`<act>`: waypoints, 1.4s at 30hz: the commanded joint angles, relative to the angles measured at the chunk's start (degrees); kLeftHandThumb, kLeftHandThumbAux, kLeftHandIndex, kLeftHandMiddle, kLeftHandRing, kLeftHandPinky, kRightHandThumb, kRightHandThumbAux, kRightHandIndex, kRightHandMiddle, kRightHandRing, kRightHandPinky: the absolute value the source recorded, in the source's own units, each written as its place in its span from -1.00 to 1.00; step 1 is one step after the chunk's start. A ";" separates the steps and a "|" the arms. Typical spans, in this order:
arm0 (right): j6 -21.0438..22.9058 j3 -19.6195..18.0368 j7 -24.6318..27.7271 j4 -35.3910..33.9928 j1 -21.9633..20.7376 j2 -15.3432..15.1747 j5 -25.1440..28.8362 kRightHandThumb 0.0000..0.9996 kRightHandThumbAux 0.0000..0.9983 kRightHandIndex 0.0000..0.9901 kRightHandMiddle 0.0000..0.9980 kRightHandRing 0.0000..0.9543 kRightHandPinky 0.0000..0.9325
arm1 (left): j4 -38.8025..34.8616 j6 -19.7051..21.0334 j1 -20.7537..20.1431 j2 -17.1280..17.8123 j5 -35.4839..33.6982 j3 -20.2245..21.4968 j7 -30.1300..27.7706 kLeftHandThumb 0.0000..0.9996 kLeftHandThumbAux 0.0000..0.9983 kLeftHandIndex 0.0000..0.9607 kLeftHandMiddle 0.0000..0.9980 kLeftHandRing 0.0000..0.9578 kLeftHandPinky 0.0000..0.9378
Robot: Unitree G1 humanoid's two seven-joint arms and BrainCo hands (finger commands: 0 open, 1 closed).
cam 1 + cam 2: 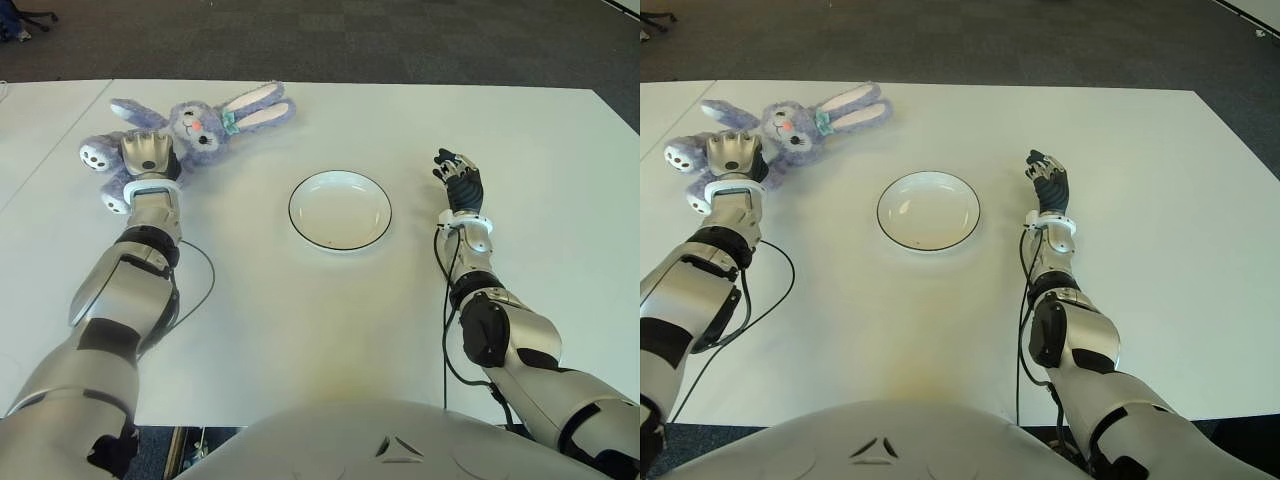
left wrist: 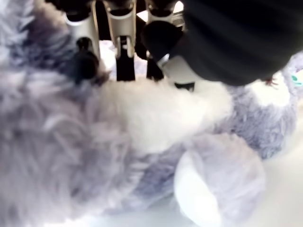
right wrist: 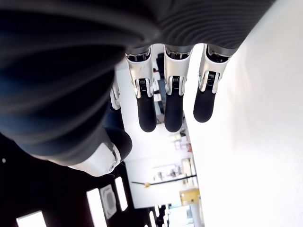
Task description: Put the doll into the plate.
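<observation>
Lying near the middle of the white table (image 1: pixel 330 330), the round white plate with a thin dark rim (image 1: pixel 340 210) holds nothing, and the right hand (image 1: pixel 459 180) shows to the right of it with its black-tipped fingers (image 3: pixel 173 111) partly curled and relaxed, grasping nothing. Farther away, at the far left part of the table, the purple plush rabbit doll with long pink-lined ears (image 1: pixel 205 122) lies on its back, well apart from the plate. The left hand (image 1: pixel 148 155) is on the doll's body, its fingers (image 2: pixel 125 49) pressed into the white belly fur around it.

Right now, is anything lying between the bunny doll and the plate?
No. In the left eye view, only bare white table separates the doll from the plate.
</observation>
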 commanded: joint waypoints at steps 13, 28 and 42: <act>7.38 -0.77 -0.50 7.48 11.71 2.53 0.90 0.39 0.47 -0.18 -0.56 -0.58 -0.56 | -27.65 -2.42 14.31 4.90 3.31 -4.13 0.97 0.72 0.33 -0.12 0.20 0.69 0.73; 7.39 -1.18 -0.07 7.48 11.62 2.60 1.29 0.39 0.47 -0.18 -0.54 -0.56 -0.53 | -58.74 5.32 26.80 10.68 10.44 -0.31 -5.12 0.70 0.33 -0.09 -0.02 0.72 0.79; 7.68 -1.14 -0.50 7.52 11.51 2.61 1.11 0.39 0.47 -0.18 -0.55 -0.56 -0.54 | -78.73 9.20 36.23 10.13 18.07 2.42 -10.79 0.71 0.32 -0.12 0.19 0.72 0.81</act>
